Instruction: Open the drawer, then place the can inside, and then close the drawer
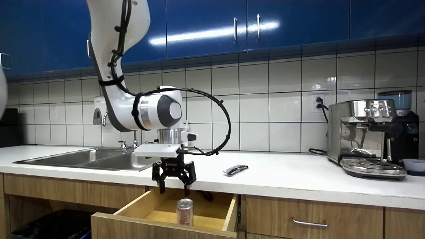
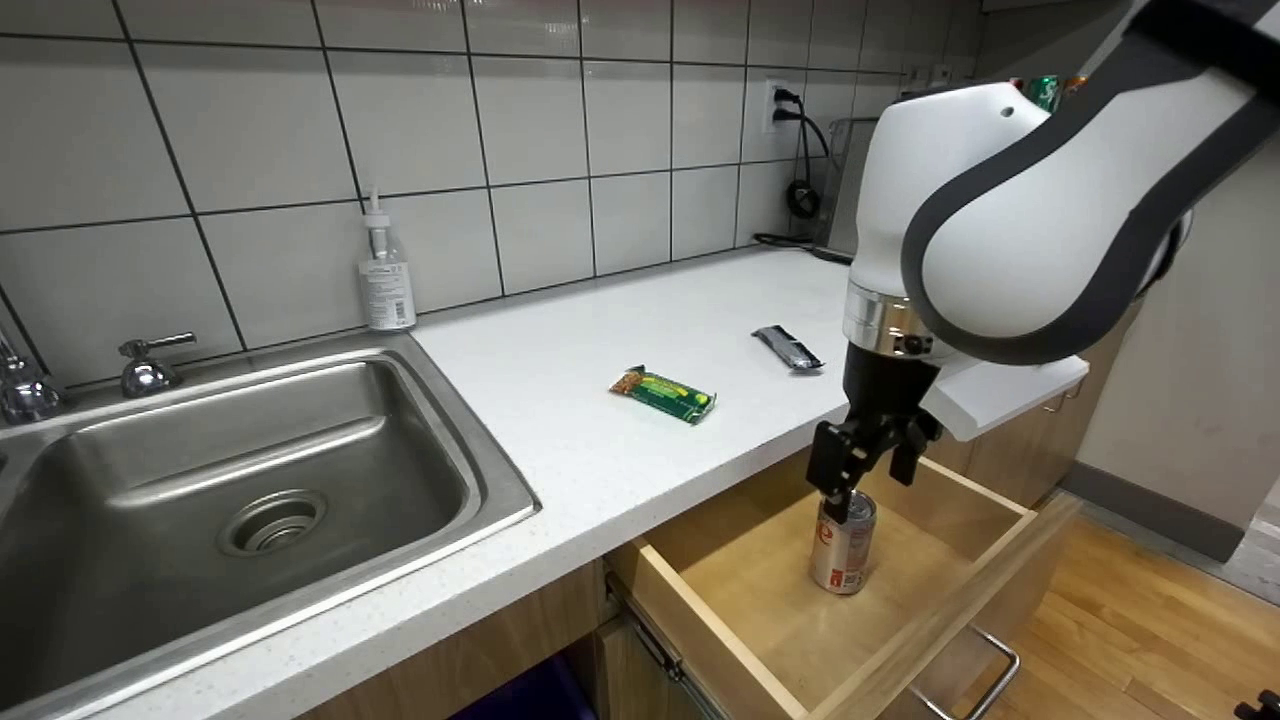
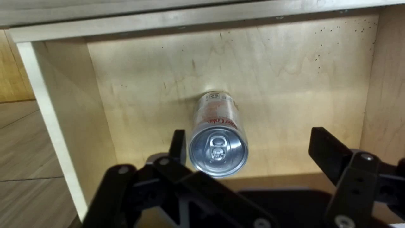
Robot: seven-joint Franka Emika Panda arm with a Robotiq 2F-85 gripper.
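The drawer [image 1: 149, 230] is standing pulled out, its silver handle [image 2: 997, 686] facing the room; the opening step is therefore looking done; inside the drawer, the can [image 2: 843, 550] is standing upright on the wooden bottom, clear of the walls that are showing; the placing step is seemingly done as well; over the drawer's opening, near the can's top, the gripper [image 1: 174, 190] is hanging with its fingers [image 3: 329, 152] spread wide, gripping nothing; in the wrist view the lid is showing between them, much nearer one finger than its mate; whether that finger is touching the rim, I cannot tell.

I am judging closing to be the one step left; the gripper is probably needing to be lifted clear of the can, carried over the drawer's front and set to push; any sideways drift at this height could be tipping the can.

On the counter [image 1: 282, 166] behind the drawer, a green wrapped bar [image 2: 665, 395] and a silver packet [image 2: 788, 348] are lying, neither belonging to the job; farther from the drawer, beside the sink [image 2: 493, 465], a soap bottle [image 2: 387, 285] is standing; farther off, to the drawer's opposite side, a coffee machine [image 1: 372, 139] is sitting.
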